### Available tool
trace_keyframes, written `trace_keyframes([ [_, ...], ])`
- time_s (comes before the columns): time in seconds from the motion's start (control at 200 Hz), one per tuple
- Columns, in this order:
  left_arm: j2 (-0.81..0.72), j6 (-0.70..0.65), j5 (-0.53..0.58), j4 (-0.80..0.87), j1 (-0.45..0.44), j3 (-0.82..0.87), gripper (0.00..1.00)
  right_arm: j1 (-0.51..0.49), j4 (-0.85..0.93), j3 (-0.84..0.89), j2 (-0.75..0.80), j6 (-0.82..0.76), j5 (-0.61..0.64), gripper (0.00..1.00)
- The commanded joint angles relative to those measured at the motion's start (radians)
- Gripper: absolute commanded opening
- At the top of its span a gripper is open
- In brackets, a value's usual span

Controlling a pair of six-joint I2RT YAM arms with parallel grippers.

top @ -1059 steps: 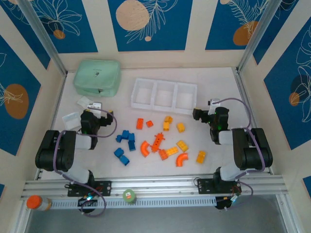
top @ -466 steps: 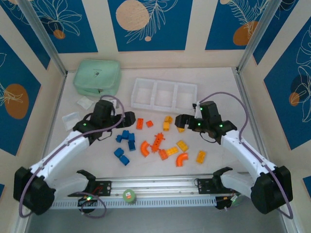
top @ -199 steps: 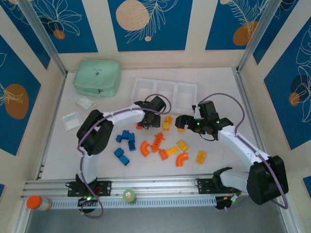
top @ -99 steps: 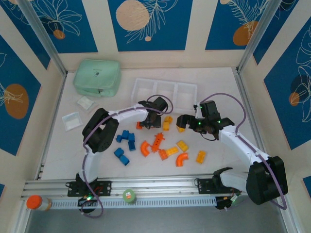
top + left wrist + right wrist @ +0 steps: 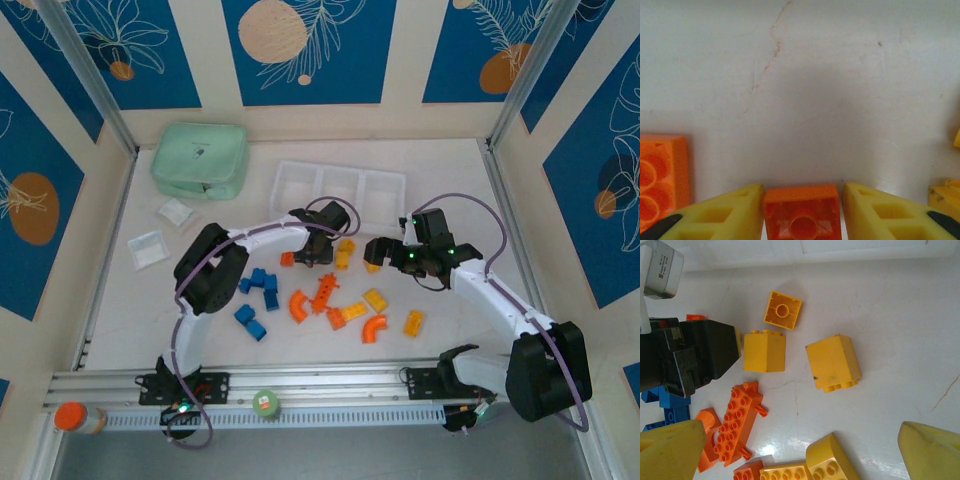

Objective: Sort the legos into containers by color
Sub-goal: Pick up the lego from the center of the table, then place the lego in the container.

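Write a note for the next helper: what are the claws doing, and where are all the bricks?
Left claw: closed on a small orange brick down on the table.
Right claw: open, above the yellow bricks.
White tray: all three compartments look empty.
Done: nothing sorted yet.
Left: the orange bricks, yellow bricks and blue bricks on the table all need sorting by color.

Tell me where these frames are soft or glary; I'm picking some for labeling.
Left wrist: left claw and orange brick soft, shadow on the table. Right wrist: yellow bricks sharp, right claw blurred, glare patch beside the orange plate. Top external: evenly lit.
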State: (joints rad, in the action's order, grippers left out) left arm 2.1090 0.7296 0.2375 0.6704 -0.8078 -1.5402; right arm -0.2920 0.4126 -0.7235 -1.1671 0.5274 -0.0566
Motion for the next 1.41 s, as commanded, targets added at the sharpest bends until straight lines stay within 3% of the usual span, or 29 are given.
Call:
trace_keyframes([
  [0.0,0.006,-0.001,-0.004,0.024,-0.01,-0.023,0.4,0.007,0.017,0.0,0.015,-0.019,-0.031,0.99],
  [0.3,-0.09,-0.069,0.045,0.024,0.001,-0.04,0.34,-0.006,0.035,-0.039,0.025,-0.036,-0.046,0.99],
  [0.55,-0.126,-0.176,0.095,0.035,0.071,-0.137,0.31,-0.047,0.018,-0.098,-0.016,-0.012,-0.037,0.99],
  [1.055,0.125,-0.291,0.04,-0.001,0.252,-0.457,0.3,-0.05,-0.022,-0.197,-0.097,0.025,-0.023,0.99],
  [1.11,0.158,-0.291,0.038,0.016,0.26,-0.495,0.32,-0.05,-0.015,-0.204,-0.097,0.022,-0.02,0.99],
  [1.24,0.183,-0.3,0.021,0.042,0.268,-0.545,0.48,-0.049,0.006,-0.219,-0.09,0.014,-0.016,0.99],
  [1.4,0.135,-0.328,-0.02,0.058,0.268,-0.543,0.54,-0.05,0.022,-0.222,-0.07,0.008,-0.021,0.99],
])
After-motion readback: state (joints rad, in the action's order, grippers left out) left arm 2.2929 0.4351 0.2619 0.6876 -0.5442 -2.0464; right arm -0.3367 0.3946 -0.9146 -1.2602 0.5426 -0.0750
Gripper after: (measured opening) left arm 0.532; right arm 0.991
